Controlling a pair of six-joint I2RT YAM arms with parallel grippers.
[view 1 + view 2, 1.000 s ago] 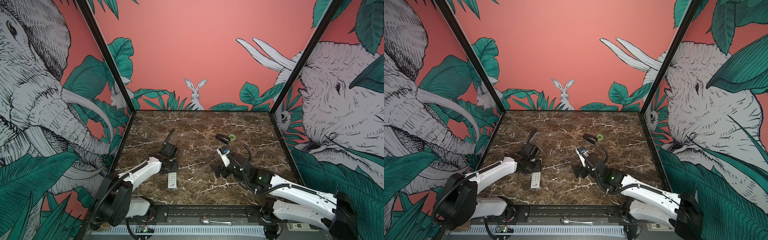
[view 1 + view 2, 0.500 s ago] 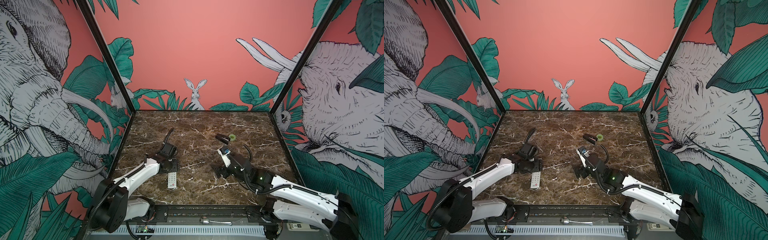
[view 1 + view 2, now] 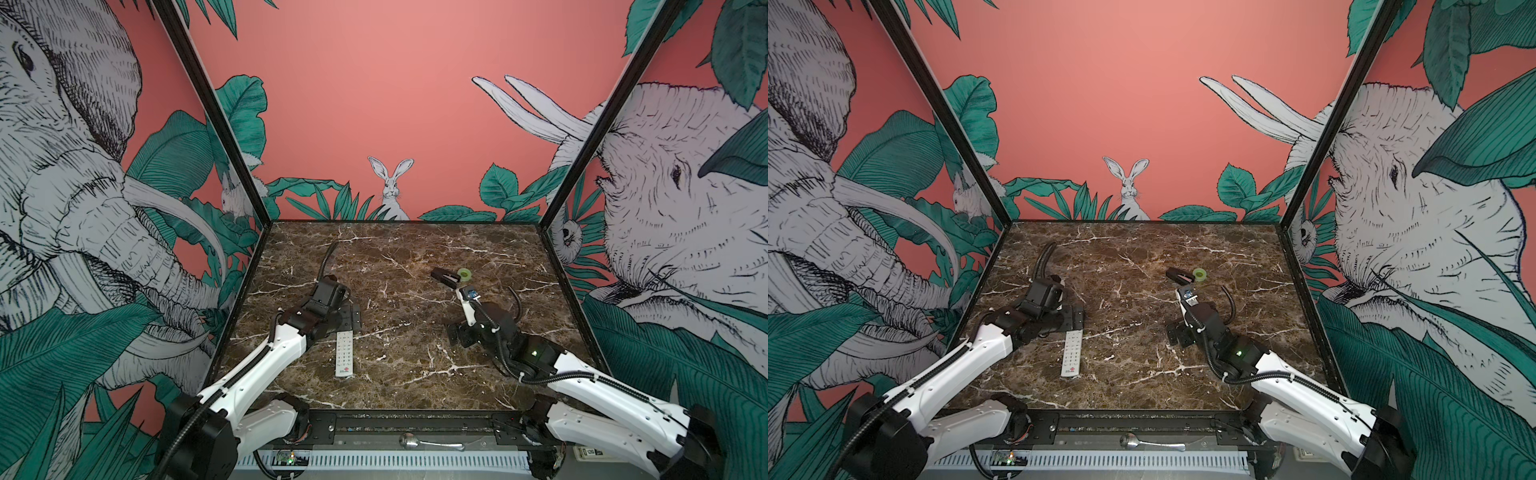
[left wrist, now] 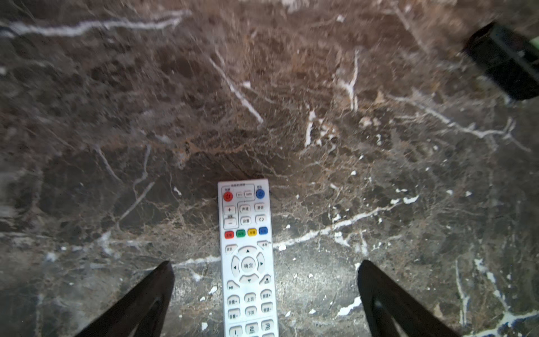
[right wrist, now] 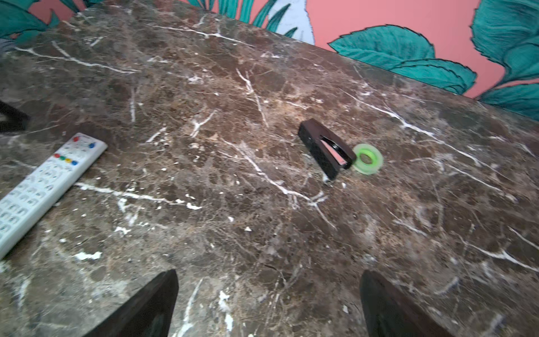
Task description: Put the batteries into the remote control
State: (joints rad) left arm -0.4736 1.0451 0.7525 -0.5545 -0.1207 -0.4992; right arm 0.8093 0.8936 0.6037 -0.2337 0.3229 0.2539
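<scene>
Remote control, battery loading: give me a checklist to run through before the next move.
1. Remote control flat on the table: ok.
2. Its back facing up: not ok, buttons face up.
3. Left tool open, a finger on each side of the remote: ok.
4. Right tool open and empty: ok.
5. Batteries located: cannot tell, none in view.
6. Stapler and tape roll well away from the remote: ok.

Brown marble tabletop (image 3: pixel 407 257) w/ white veins, boxed by pink walls (image 3: pixel 374 83) w/ elephant (image 3: pixel 75 187), rabbit (image 3: pixel 390 187) & leaves (image 3: pixel 241 112).
</scene>
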